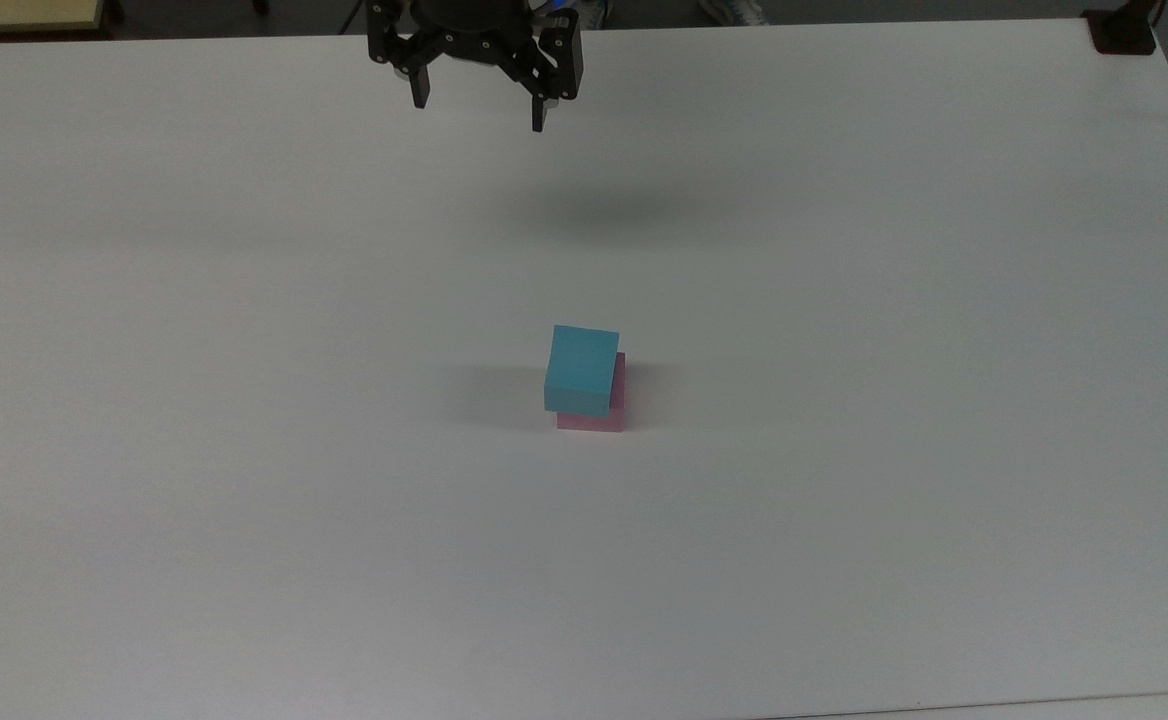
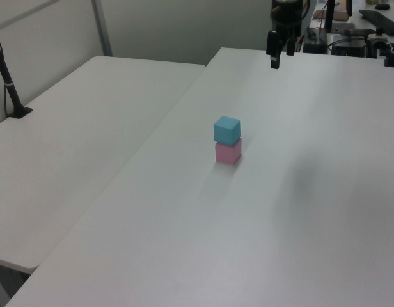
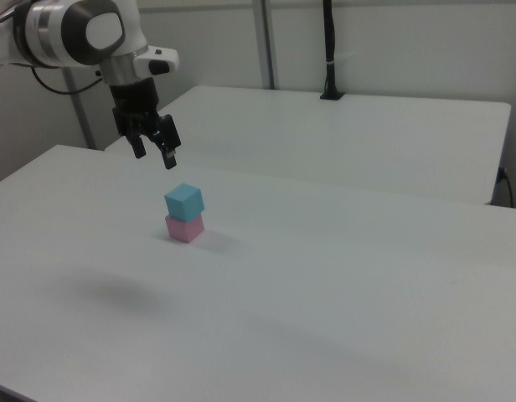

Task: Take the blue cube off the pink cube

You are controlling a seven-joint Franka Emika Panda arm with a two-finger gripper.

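Top view: blue cube [image 1: 582,368] twisted atop pink cube [image 1: 594,418]; jaws spread wide, empty.

White and grey arm [image 3: 82,33], black gripper [image 3: 155,152].
Glossy rounded shells, a dark cable behind, pale screws dotting two slim black fingers [image 1: 419,90].

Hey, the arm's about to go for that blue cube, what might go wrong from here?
1. The blue cube sits twisted and offset on the pink cube, so a nudge from the gripper might tip it off.
2. Coming down too low, the open jaws could close on the pink cube too and lift or drag both.
3. The gripper hangs high and well away from the stack, so its approach needs realigning.
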